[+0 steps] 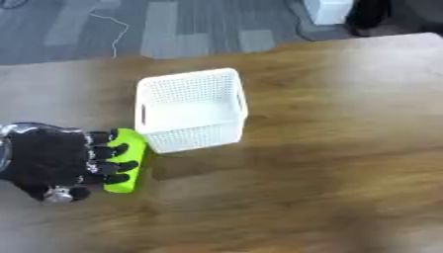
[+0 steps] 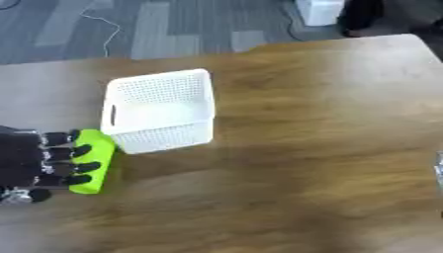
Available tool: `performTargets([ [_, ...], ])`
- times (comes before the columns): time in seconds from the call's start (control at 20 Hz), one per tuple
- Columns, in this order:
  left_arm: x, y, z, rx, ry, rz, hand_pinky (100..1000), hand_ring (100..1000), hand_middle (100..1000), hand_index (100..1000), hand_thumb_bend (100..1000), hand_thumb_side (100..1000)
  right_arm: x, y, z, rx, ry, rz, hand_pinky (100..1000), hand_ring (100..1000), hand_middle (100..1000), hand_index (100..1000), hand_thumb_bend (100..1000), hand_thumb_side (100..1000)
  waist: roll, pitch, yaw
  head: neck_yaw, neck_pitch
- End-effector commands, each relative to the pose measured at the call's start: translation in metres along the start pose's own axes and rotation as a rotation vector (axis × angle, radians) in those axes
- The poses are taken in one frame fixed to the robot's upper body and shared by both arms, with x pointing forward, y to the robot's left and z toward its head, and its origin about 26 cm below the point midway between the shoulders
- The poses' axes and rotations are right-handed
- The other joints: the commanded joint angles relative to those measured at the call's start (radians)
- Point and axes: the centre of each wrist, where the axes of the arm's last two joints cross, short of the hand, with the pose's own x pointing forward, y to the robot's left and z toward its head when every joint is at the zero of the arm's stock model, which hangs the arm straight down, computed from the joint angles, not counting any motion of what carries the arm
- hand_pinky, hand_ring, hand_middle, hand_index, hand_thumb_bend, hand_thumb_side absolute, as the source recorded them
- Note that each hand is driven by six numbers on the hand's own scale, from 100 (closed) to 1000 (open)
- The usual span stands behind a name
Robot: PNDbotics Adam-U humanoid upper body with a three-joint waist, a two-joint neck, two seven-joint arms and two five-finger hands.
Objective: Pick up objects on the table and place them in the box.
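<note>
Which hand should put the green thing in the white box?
The left hand. Its fingers already reach over the green block, right beside the white basket. The right hand isn't clearly in view.

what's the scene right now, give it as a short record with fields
surface: wooden table
box: white perforated basket, upright, nothing visible inside
object: bright green block, just outside the basket's near-left corner
left hand: fingers stretched over the green block
right hand: only a sliver shows at the right edge of the right eye view, fingers not visible
task state: block not yet in the basket
</note>
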Motion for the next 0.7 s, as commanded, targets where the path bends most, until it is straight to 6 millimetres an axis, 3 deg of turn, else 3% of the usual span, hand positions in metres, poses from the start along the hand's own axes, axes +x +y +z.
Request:
performTargets([
  [0.05, 0.003, -0.001, 0.004, 0.270, -0.218, 0.220, 649, 782, 898, 969, 1000, 860, 0.002, -0.003, -0.007, 0.011, -0.028, 0.005, 353, 469, 493, 574, 290, 1000, 0.000, -0.009, -0.002, -0.007, -0.001],
  [0.35, 0.015, -0.006, 0.001, 0.281, -0.220, 0.267, 648, 783, 903, 971, 1000, 861, 0.002, -0.003, -0.008, 0.010, -0.030, 0.002, 354, 470, 493, 574, 290, 1000, -0.001, -0.009, -0.003, -0.007, -0.001],
  [0.7, 0.012, -0.015, 0.005, 0.225, -0.213, 0.245, 741, 832, 930, 986, 1000, 851, 0.002, -0.002, -0.008, 0.007, -0.030, -0.001, 353, 469, 493, 574, 290, 1000, -0.003, -0.006, -0.005, 0.004, -0.001],
])
